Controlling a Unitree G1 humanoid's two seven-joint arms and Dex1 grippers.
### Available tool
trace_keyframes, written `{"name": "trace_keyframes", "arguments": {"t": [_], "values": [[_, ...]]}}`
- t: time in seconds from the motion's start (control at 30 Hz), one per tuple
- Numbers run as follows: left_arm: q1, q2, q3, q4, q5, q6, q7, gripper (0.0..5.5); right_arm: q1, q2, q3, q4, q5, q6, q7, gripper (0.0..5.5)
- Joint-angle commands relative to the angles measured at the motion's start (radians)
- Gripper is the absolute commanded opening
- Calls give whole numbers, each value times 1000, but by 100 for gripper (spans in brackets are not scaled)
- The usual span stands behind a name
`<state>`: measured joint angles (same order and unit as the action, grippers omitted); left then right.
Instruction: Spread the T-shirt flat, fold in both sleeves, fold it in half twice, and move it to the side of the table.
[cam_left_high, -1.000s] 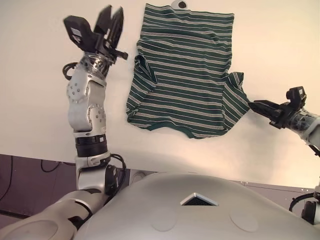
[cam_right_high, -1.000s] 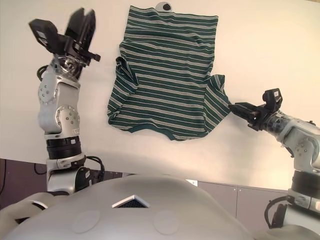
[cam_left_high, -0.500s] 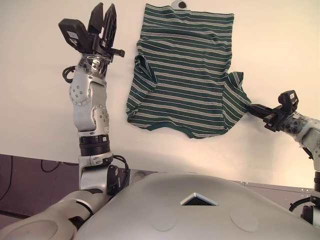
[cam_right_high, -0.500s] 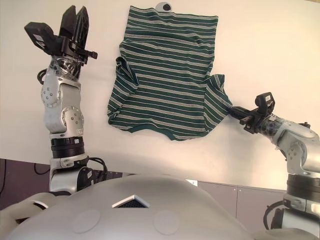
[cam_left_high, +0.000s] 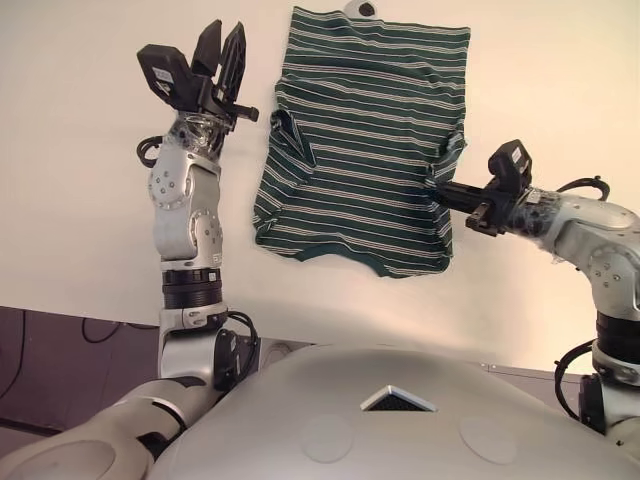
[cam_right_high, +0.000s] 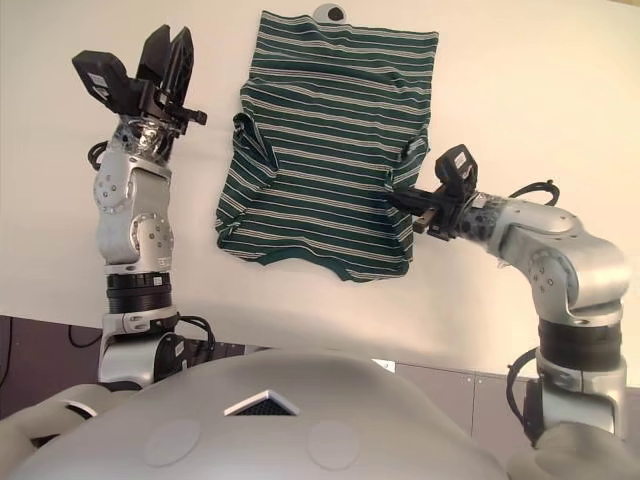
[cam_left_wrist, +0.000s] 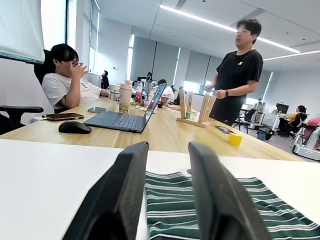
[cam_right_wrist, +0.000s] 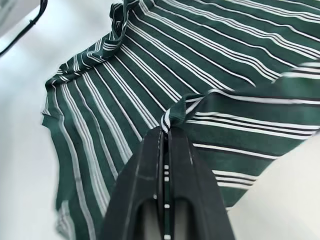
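A dark green T-shirt (cam_left_high: 360, 150) with white stripes lies on the white table (cam_left_high: 560, 90), collar toward me. Its left sleeve (cam_left_high: 283, 130) is bunched at the shirt's edge. My right gripper (cam_left_high: 440, 190) is shut on the right sleeve (cam_right_wrist: 240, 115), which is pulled inward and lies over the right side of the shirt's body. The right wrist view has the closed fingers (cam_right_wrist: 164, 131) pinching the striped sleeve edge. My left gripper (cam_left_high: 224, 32) is raised, open and holding nothing, just left of the shirt's far left side. In the left wrist view the shirt (cam_left_wrist: 170, 200) lies beyond the gripper's (cam_left_wrist: 167, 147) spread fingers.
A small round dark object (cam_left_high: 360, 9) sits at the table's far edge, touching the shirt's hem. Bare white tabletop stretches left and right of the shirt. The table's near edge (cam_left_high: 100, 310) runs below it. A wooden desk (cam_left_wrist: 150, 132) with a laptop stands beyond the table.
My right gripper has carried the right sleeve leftward, from out beside the shirt to over its body. My left gripper has shifted slightly right, toward the shirt, staying open.
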<state>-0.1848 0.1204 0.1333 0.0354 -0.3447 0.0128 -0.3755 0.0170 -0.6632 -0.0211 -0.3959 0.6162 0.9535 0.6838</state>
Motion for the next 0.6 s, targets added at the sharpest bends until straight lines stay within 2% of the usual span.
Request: {"name": "trace_keyframes", "arguments": {"t": [0.03, 0.13, 0.23, 0.43, 0.5, 0.6], "values": [[-27, 56, 26, 23, -39, 81, -33, 144, -12, 37, 36, -6, 3, 17, -17, 54], [18, 115, 11, -10, -63, 125, -121, 144, -27, 47, -11, -23, 93, 27, 29, 108], [65, 200, -15, -40, -43, 115, -234, 144, -77, 39, -93, 14, 205, 45, 83, 113], [178, 362, 20, -112, -71, 110, -413, 144, 8, -37, -160, 40, 183, -30, 148, 113], [252, 440, 32, -140, -73, 62, -527, 144, 95, -77, -195, 26, 151, -98, 208, 113], [381, 574, 17, -105, 32, -173, -710, 169, 262, -118, -241, -7, 80, -247, 310, 117]]}}
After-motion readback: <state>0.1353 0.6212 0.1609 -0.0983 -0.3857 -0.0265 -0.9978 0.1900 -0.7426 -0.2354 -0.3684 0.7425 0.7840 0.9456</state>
